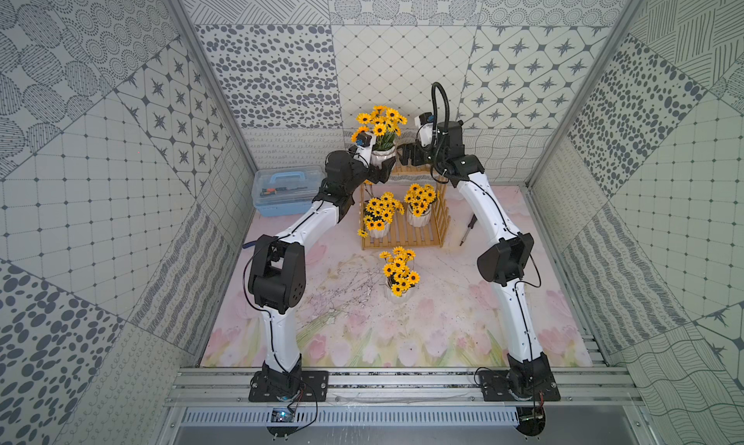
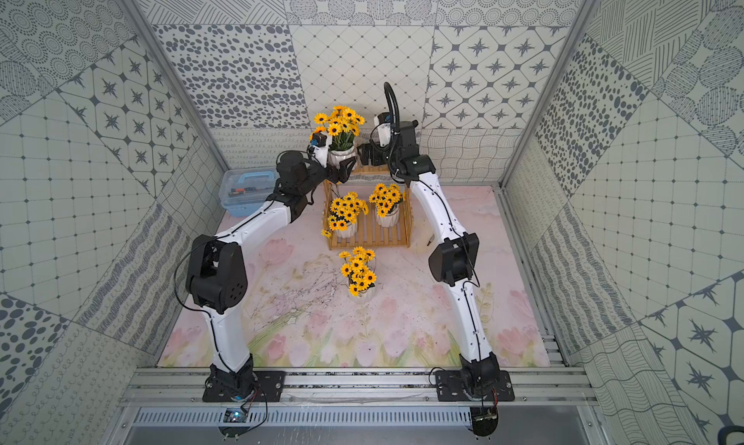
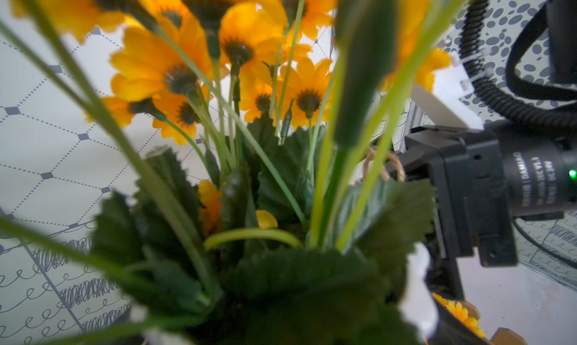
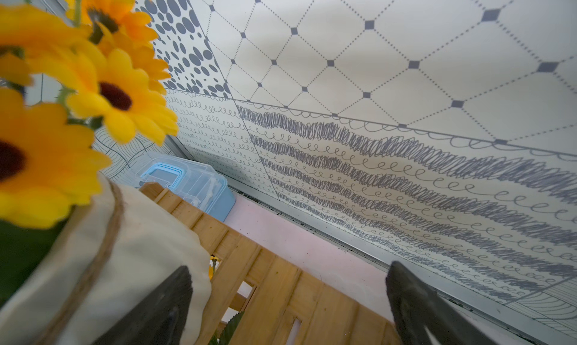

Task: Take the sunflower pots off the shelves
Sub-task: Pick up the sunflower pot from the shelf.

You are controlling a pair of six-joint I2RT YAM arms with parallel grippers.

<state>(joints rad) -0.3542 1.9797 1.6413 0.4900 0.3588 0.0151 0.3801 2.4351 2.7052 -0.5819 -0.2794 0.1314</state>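
In both top views one sunflower pot (image 1: 382, 154) (image 2: 342, 154) is at the left end of the shelves' (image 1: 402, 237) top tier. My left gripper (image 1: 380, 167) (image 2: 341, 167) is shut on its base, black fingers on either side. In the left wrist view its flowers (image 3: 249, 78) and leaves hide the jaws. My right gripper (image 1: 404, 155) (image 4: 290, 303) stands open over the top slats (image 4: 281, 281), one finger beside this pot (image 4: 134, 250). Two pots (image 1: 378, 227) (image 1: 418, 215) stand on the lower tier. Another (image 1: 398, 290) stands on the mat in front.
A blue-and-clear toolbox (image 1: 286, 193) (image 4: 193, 181) sits at the back left against the wall. A screwdriver (image 1: 467, 231) lies on the mat right of the shelves, near the right arm. The back wall is close behind the shelves.
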